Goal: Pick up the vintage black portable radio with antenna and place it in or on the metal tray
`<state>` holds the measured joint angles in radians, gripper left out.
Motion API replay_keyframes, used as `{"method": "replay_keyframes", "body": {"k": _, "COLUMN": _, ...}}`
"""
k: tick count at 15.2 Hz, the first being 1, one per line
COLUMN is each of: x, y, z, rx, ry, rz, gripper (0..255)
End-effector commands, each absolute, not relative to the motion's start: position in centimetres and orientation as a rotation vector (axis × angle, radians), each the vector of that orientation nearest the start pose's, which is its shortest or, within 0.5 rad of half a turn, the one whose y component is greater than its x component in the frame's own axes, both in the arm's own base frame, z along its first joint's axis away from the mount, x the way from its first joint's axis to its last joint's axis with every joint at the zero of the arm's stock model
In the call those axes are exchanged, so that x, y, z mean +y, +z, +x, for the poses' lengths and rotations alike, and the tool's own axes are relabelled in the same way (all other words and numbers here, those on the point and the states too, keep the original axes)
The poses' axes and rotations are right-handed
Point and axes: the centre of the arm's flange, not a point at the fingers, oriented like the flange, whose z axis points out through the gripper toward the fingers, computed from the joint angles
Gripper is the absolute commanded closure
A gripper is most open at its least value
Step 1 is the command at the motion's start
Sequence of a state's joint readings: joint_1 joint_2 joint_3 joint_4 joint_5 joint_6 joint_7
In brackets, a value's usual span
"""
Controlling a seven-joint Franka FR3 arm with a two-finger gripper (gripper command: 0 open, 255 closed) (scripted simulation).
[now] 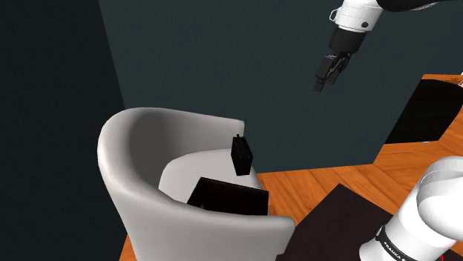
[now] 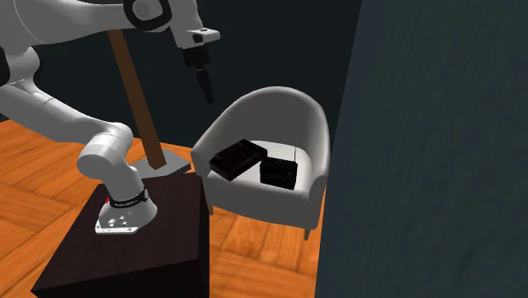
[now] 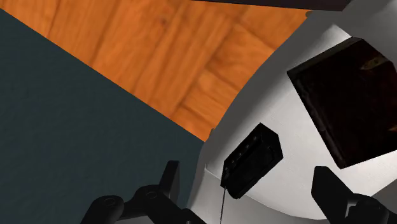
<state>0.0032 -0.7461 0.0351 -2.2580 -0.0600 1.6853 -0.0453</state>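
- Now the gripper (image 1: 322, 81) hangs high above the chair (image 1: 133, 148), well apart from everything on it, holding nothing.
- In the wrist view its fingers (image 3: 168, 184) stand wide apart, so the tool is open and ready.
- On the chair's white seat sits the radio (image 1: 241, 156), a small black box standing on edge near the open front, away from the curved backrest.
- A thin antenna (image 3: 224, 202) runs out from one end of it.
- Just beside it lies the tray (image 1: 228, 196), dark and flat, on the same seat. I cannot tell whether the two touch.
- My reading: the step in hand is the approach, with the grasp not yet begun.
- To do it well, descend straight over the radio and keep it centred between the fingers, as the wrist view already frames it.
- Set the jaws across the narrow thickness rather than the long side, so they close on flat faces.
- Grip the body's middle, away from the antenna end, so the thin rod is not pinched.
- The backrest is well away from the radio: the finger on that side has room.
- Close gently, because a box on edge may tip toward the tray if one finger lands first.
- Lift clear of the seat before crossing to the tray.
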Motion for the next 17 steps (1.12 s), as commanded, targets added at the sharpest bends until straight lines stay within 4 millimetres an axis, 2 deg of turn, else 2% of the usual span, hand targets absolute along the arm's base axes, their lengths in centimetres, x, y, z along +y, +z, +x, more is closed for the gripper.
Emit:
{"method": "replay_keyframes", "body": {"k": 1, "x": 1.1, "y": 63.6, "z": 33.0, "rx": -0.125, "ry": -0.278, "rz": -3.212, "gripper": 0}}
{"method": "replay_keyframes", "body": {"k": 9, "x": 5.2, "y": 56.4, "z": 40.6, "rx": 0.107, "ry": -0.202, "rz": -3.248, "gripper": 0}}
{"method": "replay_keyframes", "body": {"k": 17, "x": 7.9, "y": 48.8, "z": 48.5, "rx": 0.344, "ry": -0.124, "rz": -3.264, "gripper": 0}}
